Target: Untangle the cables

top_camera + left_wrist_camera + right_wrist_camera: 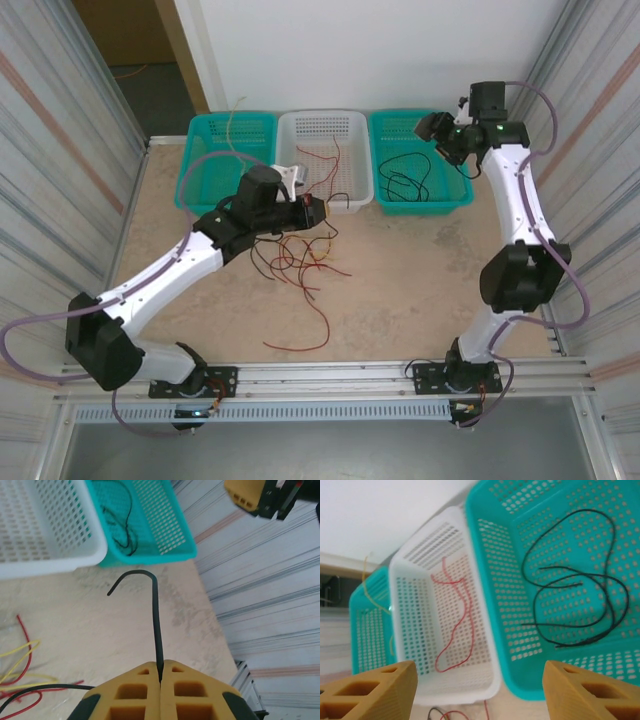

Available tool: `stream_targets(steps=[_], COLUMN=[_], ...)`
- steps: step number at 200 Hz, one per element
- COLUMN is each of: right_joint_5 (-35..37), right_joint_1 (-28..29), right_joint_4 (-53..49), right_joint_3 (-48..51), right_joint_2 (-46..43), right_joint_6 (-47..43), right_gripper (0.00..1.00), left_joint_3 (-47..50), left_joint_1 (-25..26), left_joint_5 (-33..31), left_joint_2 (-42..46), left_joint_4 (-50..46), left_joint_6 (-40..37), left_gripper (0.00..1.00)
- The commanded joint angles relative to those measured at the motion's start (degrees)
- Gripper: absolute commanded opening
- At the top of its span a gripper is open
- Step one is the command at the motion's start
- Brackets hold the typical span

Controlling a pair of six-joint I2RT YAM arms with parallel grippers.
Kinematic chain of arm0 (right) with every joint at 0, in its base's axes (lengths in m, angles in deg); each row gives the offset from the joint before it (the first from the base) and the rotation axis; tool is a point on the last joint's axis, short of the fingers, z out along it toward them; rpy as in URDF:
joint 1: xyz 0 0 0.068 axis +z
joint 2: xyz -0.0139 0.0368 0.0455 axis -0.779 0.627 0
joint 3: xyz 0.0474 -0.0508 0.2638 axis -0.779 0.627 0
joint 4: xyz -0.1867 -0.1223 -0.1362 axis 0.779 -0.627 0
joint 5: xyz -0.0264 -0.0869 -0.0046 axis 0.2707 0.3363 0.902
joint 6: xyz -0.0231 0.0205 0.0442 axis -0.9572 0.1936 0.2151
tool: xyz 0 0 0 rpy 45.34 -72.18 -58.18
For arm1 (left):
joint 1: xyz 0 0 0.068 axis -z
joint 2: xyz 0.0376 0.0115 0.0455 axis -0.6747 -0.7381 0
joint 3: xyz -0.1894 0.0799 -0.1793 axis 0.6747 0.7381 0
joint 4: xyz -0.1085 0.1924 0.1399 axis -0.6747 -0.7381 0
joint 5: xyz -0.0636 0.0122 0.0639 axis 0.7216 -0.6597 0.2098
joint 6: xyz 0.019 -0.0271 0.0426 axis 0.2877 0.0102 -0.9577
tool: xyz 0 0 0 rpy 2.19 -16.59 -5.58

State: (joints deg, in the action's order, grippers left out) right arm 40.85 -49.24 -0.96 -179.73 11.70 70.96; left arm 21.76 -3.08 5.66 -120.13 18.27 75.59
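Overhead, thin red, black and yellow cables (300,262) lie tangled on the beige table (420,285) by the left gripper (314,212), whose wrist view reveals jaws pinched on one black cable (156,625); the right gripper (480,672) gapes over a teal plastic basket (496,572).

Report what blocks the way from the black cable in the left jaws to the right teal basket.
On the table, nothing: bare tabletop runs from the black cable to the right teal basket. The open right gripper hovers over it and may crowd the drop.
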Motion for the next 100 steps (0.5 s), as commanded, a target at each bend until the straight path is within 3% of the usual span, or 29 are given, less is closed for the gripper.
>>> stream_targets(steps=[1,27,40,66,100], right_joint_5=[2.52,4.8,5.62,3.04,5.11], right_joint_1=[6.81,15.21,18.87,25.77,37.09], right_joint_4=[-1.92,8.81,11.93,14.64,14.75], right_joint_3=[6.81,23.51,29.32,34.45,37.59], right_joint_2=[-8.84,-22.06,-27.59,-34.19,-37.38], right_joint_6=[-1.44,1.53,4.14,9.62,8.09], right_gripper=[0.67,0.68,0.69,0.7,0.74], left_joint_3=[3.78,7.13,6.55,1.73,-1.55], left_joint_1=[-0.47,-0.42,-0.63,-1.47,-1.2], left_joint_5=[0.38,5.33,4.84,7.13,6.32], left_joint_2=[1.72,2.84,3.37,3.84,5.71], left_joint_4=[5.64,11.51,11.88,9.62,6.66], left_joint_6=[-1.71,-2.84,-2.41,0.75,3.59], left_gripper=[0.0,0.0,0.0,0.0,0.0])
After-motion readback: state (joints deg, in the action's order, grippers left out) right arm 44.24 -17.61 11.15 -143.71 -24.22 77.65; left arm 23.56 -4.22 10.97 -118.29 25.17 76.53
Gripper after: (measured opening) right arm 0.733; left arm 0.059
